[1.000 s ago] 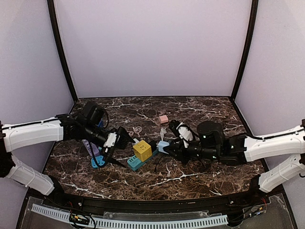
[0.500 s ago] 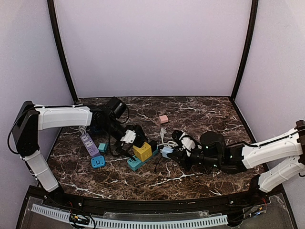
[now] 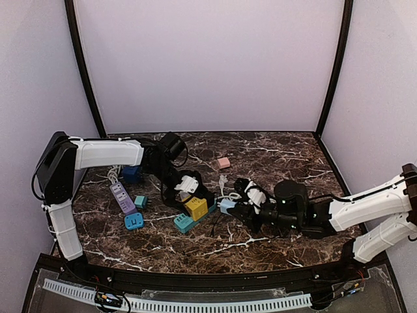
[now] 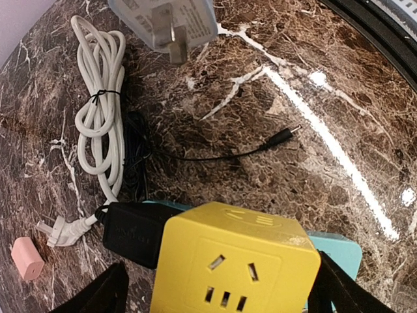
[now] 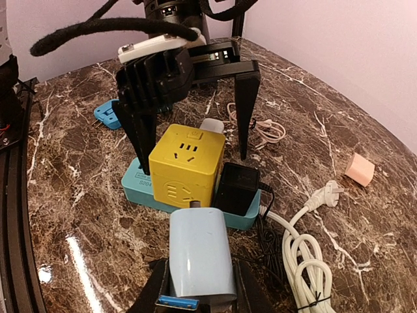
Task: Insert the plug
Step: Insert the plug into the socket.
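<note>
Facing yellow socket cube point(image 4: 238, 261), plug point(image 4: 189, 16) label unreadable

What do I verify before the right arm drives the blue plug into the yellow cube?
1. Grip of right end effector on light-blue plug: ok.
2. Brace by left end effector on yellow cube: not ok, it is open astride the cube.
3. Plug prongs face the cube: ok.
4. Prongs lined up with a socket: cannot tell.
5. Cube sits on teal strip: ok.
</note>
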`<state>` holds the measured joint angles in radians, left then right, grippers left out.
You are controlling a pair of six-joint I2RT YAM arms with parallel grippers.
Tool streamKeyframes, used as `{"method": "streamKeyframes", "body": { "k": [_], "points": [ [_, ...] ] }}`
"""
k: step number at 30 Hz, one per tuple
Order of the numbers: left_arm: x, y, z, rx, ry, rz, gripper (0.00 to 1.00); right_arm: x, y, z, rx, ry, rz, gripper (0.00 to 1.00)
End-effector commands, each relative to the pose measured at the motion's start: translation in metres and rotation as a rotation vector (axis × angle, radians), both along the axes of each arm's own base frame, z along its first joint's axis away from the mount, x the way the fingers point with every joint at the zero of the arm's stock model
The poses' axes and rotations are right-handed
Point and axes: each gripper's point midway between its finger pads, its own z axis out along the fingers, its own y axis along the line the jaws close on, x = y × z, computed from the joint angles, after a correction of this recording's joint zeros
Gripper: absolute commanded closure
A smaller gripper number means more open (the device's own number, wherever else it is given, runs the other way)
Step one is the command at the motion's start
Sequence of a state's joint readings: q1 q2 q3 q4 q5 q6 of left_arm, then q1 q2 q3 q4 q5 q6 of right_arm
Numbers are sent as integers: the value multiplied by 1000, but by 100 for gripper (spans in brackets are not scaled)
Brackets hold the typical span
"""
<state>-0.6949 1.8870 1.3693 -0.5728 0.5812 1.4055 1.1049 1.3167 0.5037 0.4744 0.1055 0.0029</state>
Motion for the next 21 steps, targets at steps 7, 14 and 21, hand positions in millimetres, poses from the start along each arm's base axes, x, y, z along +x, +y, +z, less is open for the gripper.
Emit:
{"method": "streamKeyframes", "body": {
  "k": [7,14,21],
  "points": [
    [-15,16,-18,101,41,21,32,9,14,5,-1,-63,24,100],
    [-21,18,-23,127,17,94,50,10,31,-7,3,-57,60,100],
    [-38,33,-41,193,21,162,62,6,48,-22,39,-30,52,100]
  ]
}}
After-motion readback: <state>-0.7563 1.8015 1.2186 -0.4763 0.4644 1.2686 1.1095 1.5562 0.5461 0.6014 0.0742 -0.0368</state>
